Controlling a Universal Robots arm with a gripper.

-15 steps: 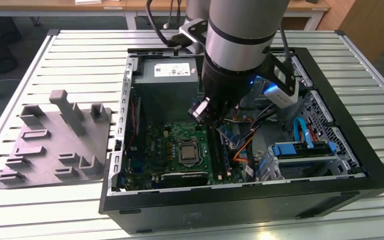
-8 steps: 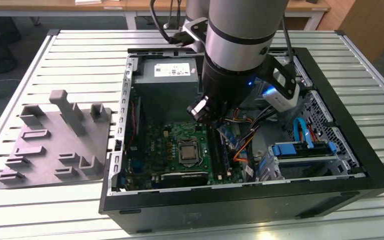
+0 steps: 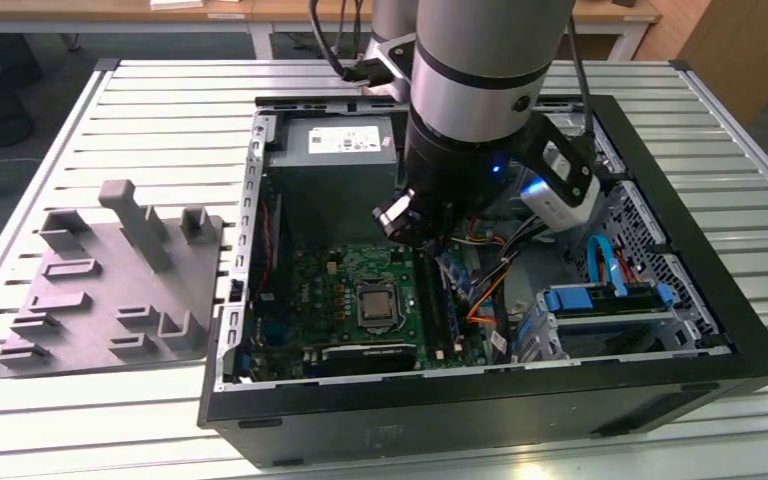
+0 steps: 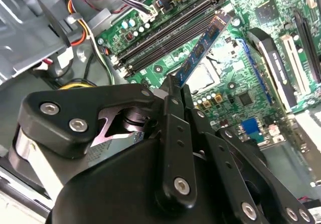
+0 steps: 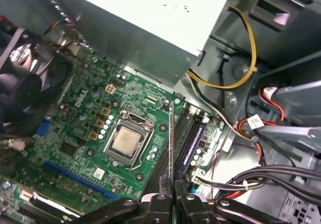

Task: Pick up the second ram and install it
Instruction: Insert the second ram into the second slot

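My gripper (image 5: 171, 190) is shut on the second ram (image 5: 171, 138), a thin blue-green strip seen edge-on in the first wrist view. In the second wrist view the second ram (image 4: 200, 45) juts out from between the black fingers (image 4: 173, 128) of the gripper (image 4: 175, 83) and shows its row of chips. It hangs above the motherboard (image 5: 75, 128), at an angle to the black memory slots (image 5: 183, 131) and just beside them. The slots (image 4: 165, 33) lie at a slant to the strip. A blue strip (image 5: 194, 143) sits among the slots. In the exterior view the arm (image 3: 471, 110) reaches down into the open computer case (image 3: 704, 260).
The processor socket (image 5: 128, 141) lies close beside the ram. The grey power supply (image 5: 150, 23) stands past the slots' far end. Bundled cables (image 5: 235, 128) and drive bays (image 3: 611, 300) crowd the other side. A fan (image 5: 20, 93) sits at the board's edge. A grey fixture tray (image 3: 104, 290) lies outside the case.
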